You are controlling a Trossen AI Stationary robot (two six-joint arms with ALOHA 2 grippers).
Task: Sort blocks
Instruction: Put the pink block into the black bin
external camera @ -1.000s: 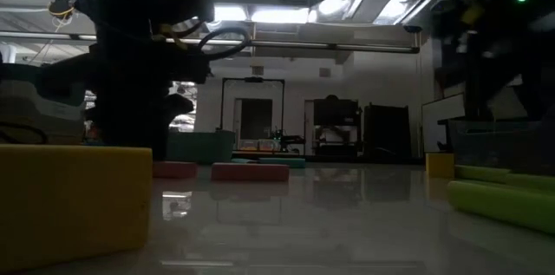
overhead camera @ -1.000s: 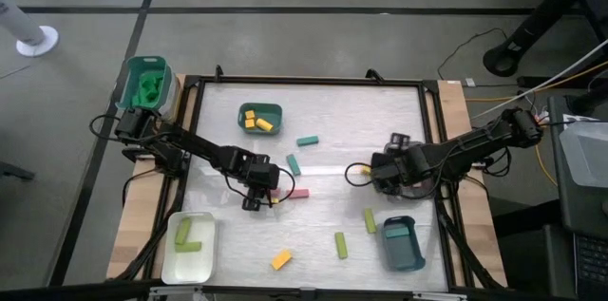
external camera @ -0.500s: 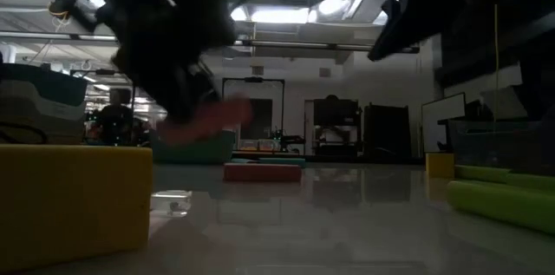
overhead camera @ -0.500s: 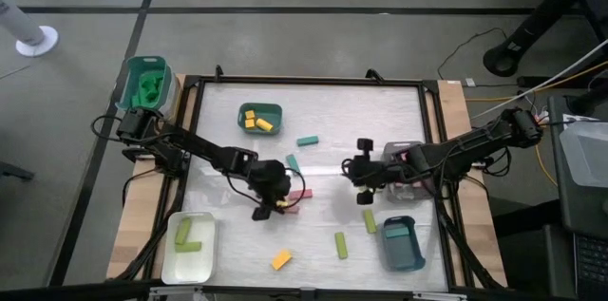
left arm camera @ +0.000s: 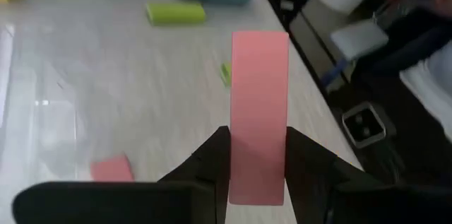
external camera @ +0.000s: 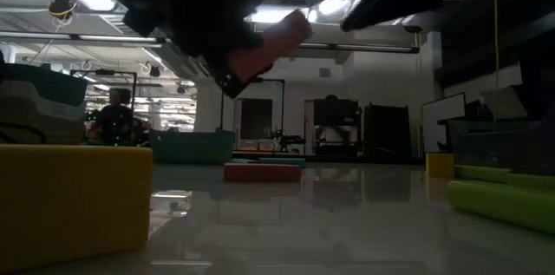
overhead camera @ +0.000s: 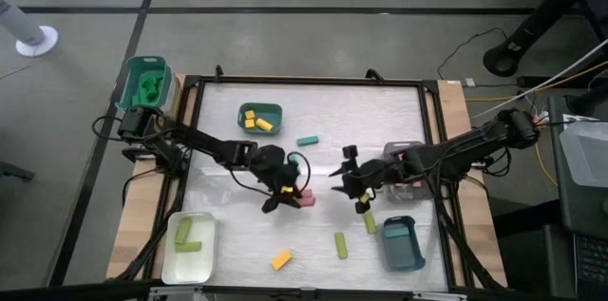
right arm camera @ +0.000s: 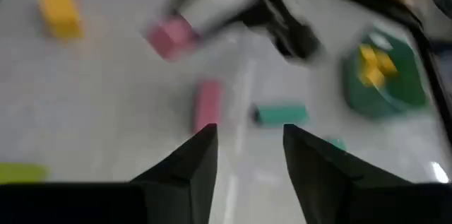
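Note:
My left gripper (overhead camera: 284, 191) is near the table's middle, shut on a pink bar (left arm camera: 259, 104) that shows raised in the low view (external camera: 270, 42). A second pink bar (overhead camera: 305, 196) lies flat on the table just beside it and also shows in the low view (external camera: 257, 171). My right gripper (overhead camera: 345, 180) hangs open and empty a little to the right of it, its fingers (right arm camera: 192, 162) apart above the table. Teal blocks (overhead camera: 307, 141), lime bars (overhead camera: 340, 244) and a yellow-orange block (overhead camera: 281, 259) lie loose on the table. My left gripper pinches the pink bar between its two fingers by its two long sides (left arm camera: 240, 160), near one end. The fingers lie along the bar, and most of it sticks out past the fingertips (left arm camera: 220, 143). The bar is lifted clear of the table and tilted, free end up.
A green tray (overhead camera: 275, 111) with yellow blocks stands far left of centre. A white tray (overhead camera: 171, 261) with lime bars is at the near left, a teal tray (overhead camera: 400, 255) at the near right, a grey tray (overhead camera: 407, 149) under the right arm. A green tub (overhead camera: 131, 73) stands off the table's far left corner.
My left gripper has gone toward the table's right edge and up, lifting one pink bar clear and tipping it; the other pink bar has stayed on the table. My right gripper has gone toward the table's left edge, nearer the left gripper.

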